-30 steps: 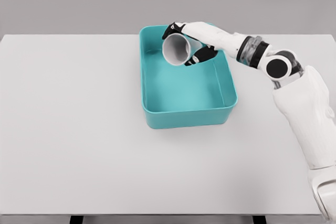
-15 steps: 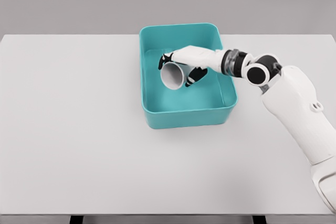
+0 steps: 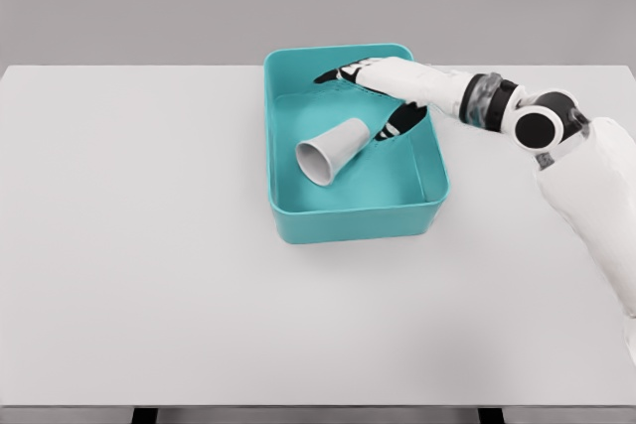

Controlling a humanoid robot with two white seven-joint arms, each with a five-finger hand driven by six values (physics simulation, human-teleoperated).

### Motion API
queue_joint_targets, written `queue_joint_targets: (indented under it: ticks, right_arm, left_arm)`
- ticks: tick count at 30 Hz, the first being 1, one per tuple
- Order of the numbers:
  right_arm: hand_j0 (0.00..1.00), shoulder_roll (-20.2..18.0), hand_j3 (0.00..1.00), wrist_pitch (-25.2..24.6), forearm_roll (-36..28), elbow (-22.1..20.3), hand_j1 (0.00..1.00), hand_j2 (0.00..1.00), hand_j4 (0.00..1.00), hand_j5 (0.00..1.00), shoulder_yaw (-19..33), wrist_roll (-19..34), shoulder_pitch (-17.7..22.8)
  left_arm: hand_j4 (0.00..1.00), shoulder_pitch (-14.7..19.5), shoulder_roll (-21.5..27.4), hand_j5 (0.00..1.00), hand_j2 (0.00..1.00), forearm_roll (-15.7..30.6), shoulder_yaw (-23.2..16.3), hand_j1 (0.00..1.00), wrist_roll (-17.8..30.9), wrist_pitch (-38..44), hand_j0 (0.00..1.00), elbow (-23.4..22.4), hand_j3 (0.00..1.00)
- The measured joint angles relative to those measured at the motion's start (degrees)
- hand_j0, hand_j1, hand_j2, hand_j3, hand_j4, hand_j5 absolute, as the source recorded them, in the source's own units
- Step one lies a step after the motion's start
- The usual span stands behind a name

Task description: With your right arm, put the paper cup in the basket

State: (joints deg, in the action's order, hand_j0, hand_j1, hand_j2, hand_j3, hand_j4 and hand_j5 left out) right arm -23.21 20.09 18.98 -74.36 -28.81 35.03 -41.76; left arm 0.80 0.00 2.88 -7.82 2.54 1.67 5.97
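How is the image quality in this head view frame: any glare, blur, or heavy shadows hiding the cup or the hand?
Head view: even, diffuse simulator lighting, no glare, everything sharp. The paper cup lies on its side in the teal basket, fully legible. Only soft shading shows inside the basket walls and under the right hand, whose fingers are spread and off the cup.

Matt paper cup (image 3: 331, 149), smooth plastic basket (image 3: 348, 217)

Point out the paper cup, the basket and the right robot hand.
paper cup (image 3: 333, 148), head view, on its side wall.
basket (image 3: 358, 222), head view, near outer wall.
right robot hand (image 3: 383, 86), head view, back of hand.
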Motion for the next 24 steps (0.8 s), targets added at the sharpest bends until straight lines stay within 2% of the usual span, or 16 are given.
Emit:
queue_joint_targets:
  ticks: [6,7,10,11,13,15,16,19,24]
  right_arm:
    - [1.00,-3.04,1.00,0.36,-17.77,-4.53,1.00,1.00,1.00,1.00,14.97,0.01,8.71]
    - [1.00,-3.90,1.00,0.39,-21.04,-5.28,1.00,1.00,1.00,1.00,17.18,0.01,12.13]
    - [1.00,-7.08,1.00,0.40,-29.59,-8.55,1.00,1.00,1.00,1.00,22.59,0.00,18.37]
    - [1.00,-8.32,1.00,0.41,-31.94,-10.13,1.00,1.00,1.00,1.00,24.41,0.00,23.38]
    - [1.00,-10.40,1.00,0.30,-36.38,-13.39,1.00,1.00,1.00,1.00,28.20,-0.04,29.64]
    - [1.00,-11.78,1.00,0.41,-38.14,-16.13,1.00,1.00,1.00,1.00,31.64,0.00,34.81]
    - [1.00,-12.22,1.00,0.42,-38.87,-17.26,1.00,1.00,1.00,1.00,33.15,0.00,36.04]
    - [1.00,-12.88,1.00,0.41,-40.12,-19.41,1.00,1.00,1.00,1.00,35.65,-0.01,36.13]
    - [1.00,-12.74,1.00,0.38,-40.65,-20.60,1.00,1.00,1.00,1.00,36.03,-0.01,37.28]
  left_arm:
    - [1.00,-0.01,0.00,1.00,1.00,0.01,0.01,1.00,0.00,0.00,1.00,0.01,1.00]
    - [1.00,0.00,0.00,1.00,1.00,0.01,0.01,1.00,0.00,0.00,1.00,0.02,1.00]
    - [1.00,-0.01,0.00,1.00,1.00,0.01,0.01,1.00,0.00,0.00,1.00,0.02,1.00]
    - [1.00,0.00,0.00,1.00,1.00,0.00,0.01,1.00,0.00,0.00,1.00,-0.01,1.00]
    - [1.00,-0.01,0.00,1.00,1.00,0.01,-0.01,1.00,0.00,-0.01,1.00,-0.01,1.00]
    - [1.00,0.00,0.00,1.00,1.00,0.01,0.01,1.00,0.00,0.00,1.00,0.02,1.00]
    - [1.00,0.00,0.00,1.00,1.00,0.01,0.01,1.00,0.00,0.00,1.00,0.02,1.00]
    - [1.00,-0.01,0.00,1.00,1.00,0.01,0.01,1.00,0.00,0.00,1.00,0.01,1.00]
    - [1.00,-0.01,0.00,1.00,1.00,0.01,0.00,1.00,0.00,0.00,1.00,0.01,1.00]
